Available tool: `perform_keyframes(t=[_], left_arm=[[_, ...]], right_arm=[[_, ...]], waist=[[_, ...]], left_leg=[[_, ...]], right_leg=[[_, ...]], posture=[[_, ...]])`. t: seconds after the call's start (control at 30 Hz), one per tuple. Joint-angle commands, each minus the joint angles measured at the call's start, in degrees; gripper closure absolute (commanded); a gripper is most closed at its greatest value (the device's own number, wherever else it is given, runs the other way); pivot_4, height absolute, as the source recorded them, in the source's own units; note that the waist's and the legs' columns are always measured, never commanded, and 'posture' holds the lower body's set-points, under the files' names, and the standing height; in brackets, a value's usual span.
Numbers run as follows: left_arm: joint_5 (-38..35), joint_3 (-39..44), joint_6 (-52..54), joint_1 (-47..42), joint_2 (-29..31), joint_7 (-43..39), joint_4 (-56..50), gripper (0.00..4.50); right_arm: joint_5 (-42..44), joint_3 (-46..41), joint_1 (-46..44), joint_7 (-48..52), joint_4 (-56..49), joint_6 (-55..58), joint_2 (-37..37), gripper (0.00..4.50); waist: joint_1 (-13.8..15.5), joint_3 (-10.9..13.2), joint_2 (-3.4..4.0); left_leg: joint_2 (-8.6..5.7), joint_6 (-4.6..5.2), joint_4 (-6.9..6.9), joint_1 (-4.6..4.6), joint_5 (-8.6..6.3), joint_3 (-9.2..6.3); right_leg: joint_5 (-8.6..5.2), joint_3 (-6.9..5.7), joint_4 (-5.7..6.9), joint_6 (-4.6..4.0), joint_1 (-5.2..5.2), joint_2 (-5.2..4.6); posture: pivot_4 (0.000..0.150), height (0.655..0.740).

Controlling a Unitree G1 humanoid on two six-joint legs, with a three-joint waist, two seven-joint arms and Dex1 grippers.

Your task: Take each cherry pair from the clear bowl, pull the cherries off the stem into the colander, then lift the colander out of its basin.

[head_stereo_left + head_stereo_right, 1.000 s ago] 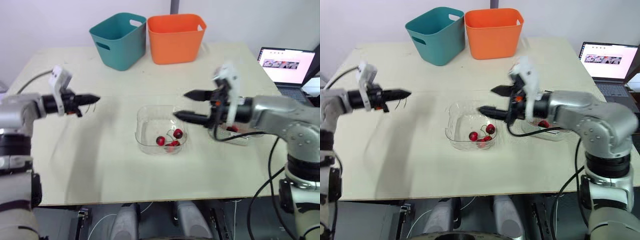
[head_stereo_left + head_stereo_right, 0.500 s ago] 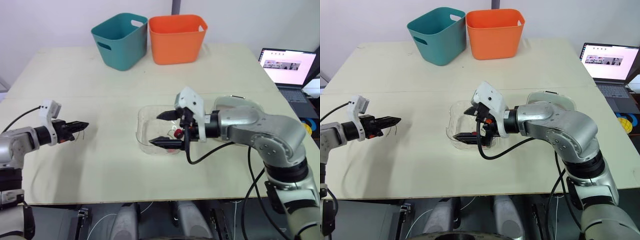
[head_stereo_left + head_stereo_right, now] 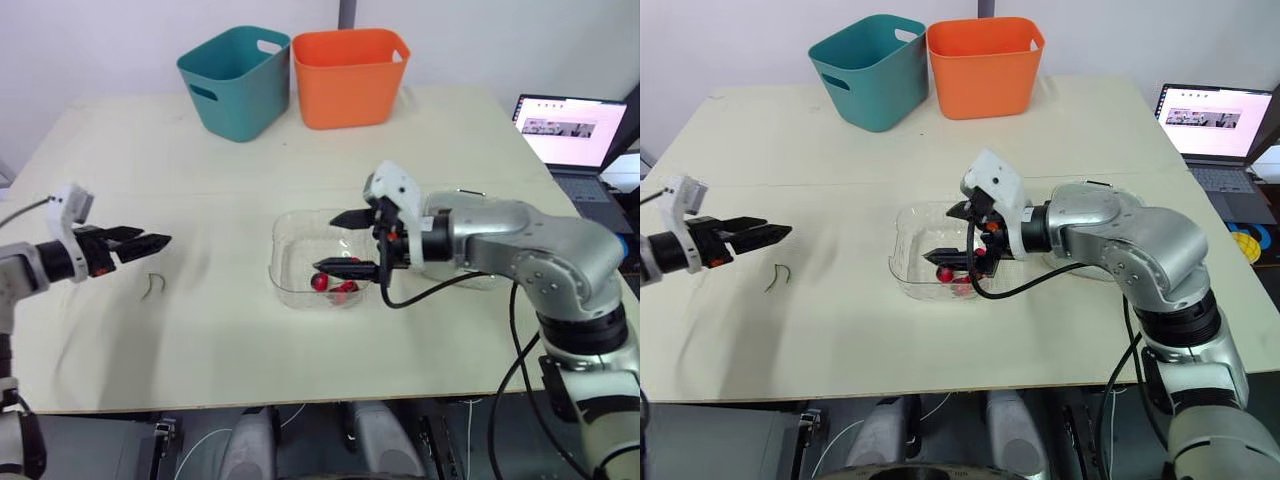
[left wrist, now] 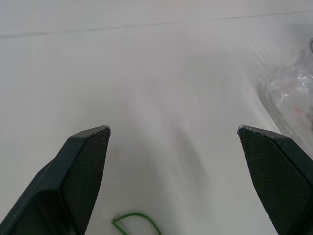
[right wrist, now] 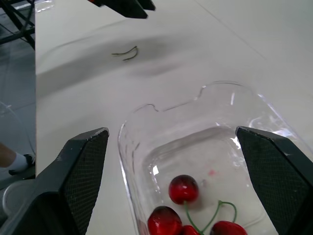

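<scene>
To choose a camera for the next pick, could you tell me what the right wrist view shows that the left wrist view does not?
The right wrist view adds the cherries in the clear bowl, ahead of the open right gripper. The left wrist view adds the spread of the open left gripper, bare table between its fingers. Both show the bowl's wall and the loose green stem.

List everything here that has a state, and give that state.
left pincer, open, empty, above the table.
right pincer, open, empty, over the clear bowl.
clear bowl, upright, holding cherries.
cherries, some joined by a stem, in the bowl.
loose stem, bare, lying on the table.
teal bin, upright.
orange bin, upright.
laptop, open, screen lit.
</scene>
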Motion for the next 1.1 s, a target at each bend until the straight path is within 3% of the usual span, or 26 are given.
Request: perform_keyframes(t=[0.03,0.23,0.33,0.47,0.8,1.1], left_arm=[[4.0,-2.3,-6.9,-1.7,4.8,-2.8,-1.1,0.02],[5.6,-8.9,-13.2,-8.4,9.1,-10.2,-7.8,0.02],[2.0,-11.1,-10.4,-10.4,8.0,-13.0,-16.1,0.02],[-1.5,-13.4,-7.3,-11.6,4.6,-12.8,-23.7,0.02],[-2.6,-13.6,-7.4,-10.4,3.1,-13.3,-24.2,0.02],[-3.4,-14.6,-7.7,-9.0,3.1,-15.8,-25.0,0.02]], right_arm=[[-1.3,-2.0,-2.6,0.5,1.2,0.1,-1.9,0.0],[-5.6,1.6,-8.9,8.7,7.5,-0.1,-11.8,0.0],[-12.5,7.6,-10.6,17.2,9.0,-8.1,-18.2,0.0],[-18.4,11.7,-11.5,24.1,11.8,-13.7,-21.2,0.0],[-20.9,13.1,-13.8,29.8,11.1,-10.5,-18.5,0.0],[-21.6,20.0,-24.0,29.4,20.3,2.3,-5.8,0.0]], waist=[[0.0,0.0,0.0],[0.5,0.0,0.01],[0.5,0.0,0.01],[-0.1,0.0,0.01],[-0.2,0.0,0.0],[-0.1,0.0,0.01]], left_leg=[[0.0,0.0,-0.01,0.0,0.0,0.01],[-0.03,-0.01,0.01,-0.09,0.0,0.06],[-0.04,-0.01,-0.03,-0.11,-0.02,0.12],[-0.04,0.04,-0.06,-0.11,-0.05,0.24],[0.01,0.05,0.01,0.01,-0.04,0.21],[0.01,0.05,0.03,-0.01,-0.04,0.21]], right_leg=[[0.0,0.0,-0.01,-0.01,0.0,0.0],[-0.05,0.0,-0.15,-0.11,-0.04,-0.09],[-0.17,0.02,-0.37,0.09,0.0,-0.12],[-0.17,0.09,-0.42,0.15,-0.01,-0.11],[-0.18,0.21,0.0,0.13,-0.12,0.07],[-0.17,0.21,0.05,0.12,-0.13,0.07]], posture=[[0.15,0.74],[0.15,0.74],[0.15,0.74],[0.15,0.74],[0.15,0.74],[0.15,0.74]])
